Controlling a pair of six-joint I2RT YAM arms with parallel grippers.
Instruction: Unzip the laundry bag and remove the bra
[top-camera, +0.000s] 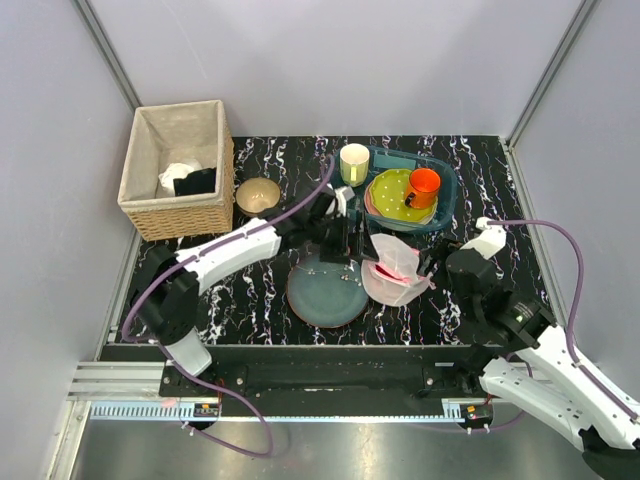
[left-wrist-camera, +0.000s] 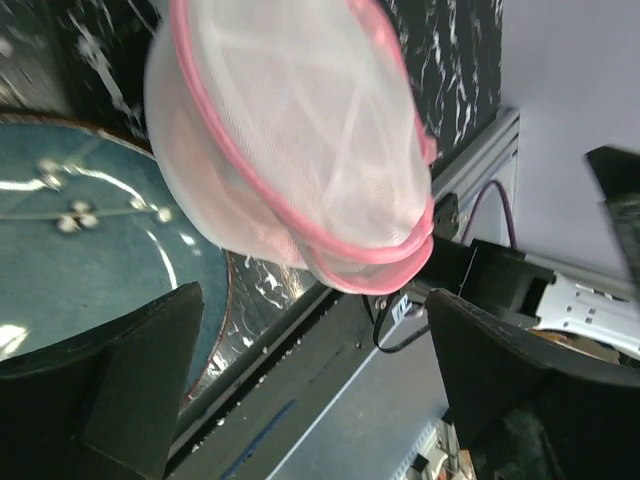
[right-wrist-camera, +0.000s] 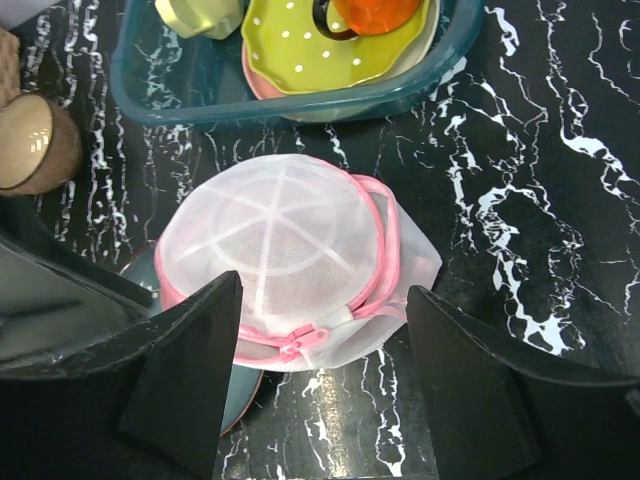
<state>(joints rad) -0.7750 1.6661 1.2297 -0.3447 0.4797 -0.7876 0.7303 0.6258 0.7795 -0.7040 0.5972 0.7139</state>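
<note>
The laundry bag (top-camera: 397, 268), white mesh with pink zip trim, lies on the black marble table with its left edge on the blue-grey plate (top-camera: 326, 293). The pink trim shows on it in the top view. My left gripper (top-camera: 340, 247) hovers open just left of the bag (left-wrist-camera: 300, 140), nothing between its fingers (left-wrist-camera: 140, 390). My right gripper (right-wrist-camera: 325, 390) stands open on the bag's near right side. The pink zip pull (right-wrist-camera: 300, 343) sits just ahead of its fingers (right-wrist-camera: 480, 380).
A teal bin (top-camera: 447, 205) behind the bag holds plates, an orange mug (top-camera: 423, 187) and a cream cup (top-camera: 354, 163). A brown bowl (top-camera: 258, 195) and a wicker basket (top-camera: 178, 165) with white and black cloth stand at the back left.
</note>
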